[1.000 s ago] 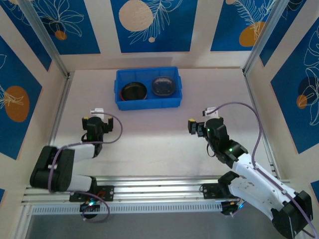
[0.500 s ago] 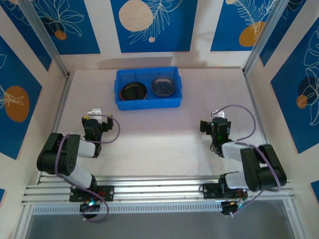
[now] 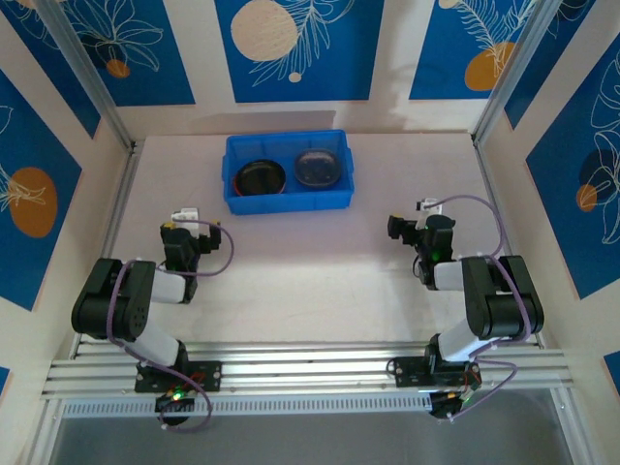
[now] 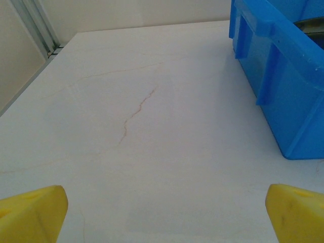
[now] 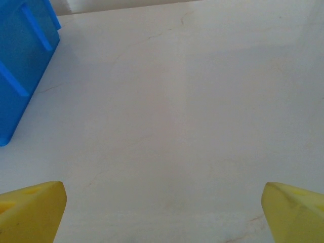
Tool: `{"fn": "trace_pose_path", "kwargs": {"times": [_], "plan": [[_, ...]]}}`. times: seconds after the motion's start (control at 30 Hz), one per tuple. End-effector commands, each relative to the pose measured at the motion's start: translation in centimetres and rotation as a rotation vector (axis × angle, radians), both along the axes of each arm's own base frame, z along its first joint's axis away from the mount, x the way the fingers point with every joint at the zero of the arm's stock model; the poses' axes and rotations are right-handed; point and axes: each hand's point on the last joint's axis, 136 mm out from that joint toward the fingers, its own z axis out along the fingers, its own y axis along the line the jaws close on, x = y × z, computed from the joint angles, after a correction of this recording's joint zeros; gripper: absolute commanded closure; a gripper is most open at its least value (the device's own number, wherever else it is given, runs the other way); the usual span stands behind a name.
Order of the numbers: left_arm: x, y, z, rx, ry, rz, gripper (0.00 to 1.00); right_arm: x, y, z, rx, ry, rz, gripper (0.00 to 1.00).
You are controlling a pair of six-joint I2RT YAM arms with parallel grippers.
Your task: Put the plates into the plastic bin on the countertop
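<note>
Both grippers empty, plates in the bin

The left gripper (image 3: 187,223) and right gripper (image 3: 412,215) sat spread wide, holding nothing, low over the countertop (image 3: 310,266). The plastic bin (image 3: 288,204) was near the back with the plates (image 3: 260,179) inside.

Top camera looks down from behind; low wrist cameras face forward, all sharing the plastic bin (image 3: 289,202).
</note>
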Motion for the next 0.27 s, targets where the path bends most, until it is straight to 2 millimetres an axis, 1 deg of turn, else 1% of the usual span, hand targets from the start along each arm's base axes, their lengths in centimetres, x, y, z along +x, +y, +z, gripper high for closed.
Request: {"fn": "trace_pose_path", "kwargs": {"times": [0.0, 0.03, 0.07, 0.23], "plan": [[0.6, -0.03, 0.65, -0.014, -0.016, -0.007, 0.0, 0.78, 0.75, 1.35, 0.029, -0.033, 0.056, 0.01], [0.69, -0.01, 0.63, -0.013, -0.013, -0.006, 0.0, 0.81, 1.31, 1.28, 0.026, -0.033, 0.092, 0.01], [0.72, 0.0, 0.61, -0.012, -0.011, -0.005, 0.0, 0.77, 1.41, 1.21, 0.031, -0.03, 0.099, 0.01], [0.67, -0.04, 0.6, -0.011, -0.01, -0.006, 0.0, 0.65, 1.33, 1.41, 0.032, -0.042, 0.1, 0.01]]}}
